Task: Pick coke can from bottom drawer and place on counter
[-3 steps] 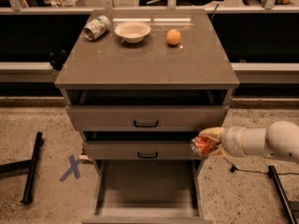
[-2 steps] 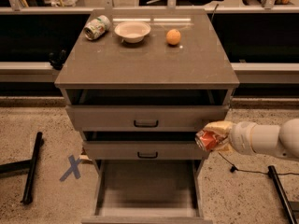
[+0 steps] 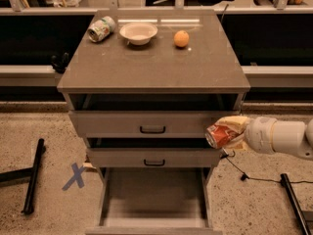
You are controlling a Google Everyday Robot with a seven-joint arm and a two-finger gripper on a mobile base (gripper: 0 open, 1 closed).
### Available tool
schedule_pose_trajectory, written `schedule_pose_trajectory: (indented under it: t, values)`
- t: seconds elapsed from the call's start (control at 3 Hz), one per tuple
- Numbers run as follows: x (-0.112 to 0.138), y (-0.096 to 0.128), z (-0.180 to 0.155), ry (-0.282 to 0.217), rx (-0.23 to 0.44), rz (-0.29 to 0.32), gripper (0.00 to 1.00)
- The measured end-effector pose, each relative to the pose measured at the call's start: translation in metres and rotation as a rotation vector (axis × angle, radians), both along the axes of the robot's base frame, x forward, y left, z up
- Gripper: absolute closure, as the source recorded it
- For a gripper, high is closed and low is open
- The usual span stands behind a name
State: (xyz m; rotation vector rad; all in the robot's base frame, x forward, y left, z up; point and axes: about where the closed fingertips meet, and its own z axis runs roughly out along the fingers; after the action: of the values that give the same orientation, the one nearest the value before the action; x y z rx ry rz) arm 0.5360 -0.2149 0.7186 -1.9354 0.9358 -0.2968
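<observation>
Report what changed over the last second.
The gripper, shut on the small red coke can, has raised it slightly, right of the drawer fronts, below the flat grey-brown counter. The open bottom drawer, green-and-white can, white bowl and orange stayed put.

One high frontal camera looks down on the counter (image 3: 156, 67); gripper (image 3: 224, 134) fingers (image 3: 237, 122) at right.
</observation>
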Motion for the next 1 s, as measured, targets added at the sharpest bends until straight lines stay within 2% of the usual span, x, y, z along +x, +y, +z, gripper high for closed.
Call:
schedule_pose_trajectory:
  t: [0.33, 0.67, 1.0]
  values:
    - [0.010, -0.002, 0.042, -0.010, 0.082, -0.023, 1.00]
    - [0.024, -0.003, 0.099, -0.008, 0.179, -0.048, 1.00]
    - [0.041, 0.000, 0.139, 0.019, 0.313, -0.047, 1.00]
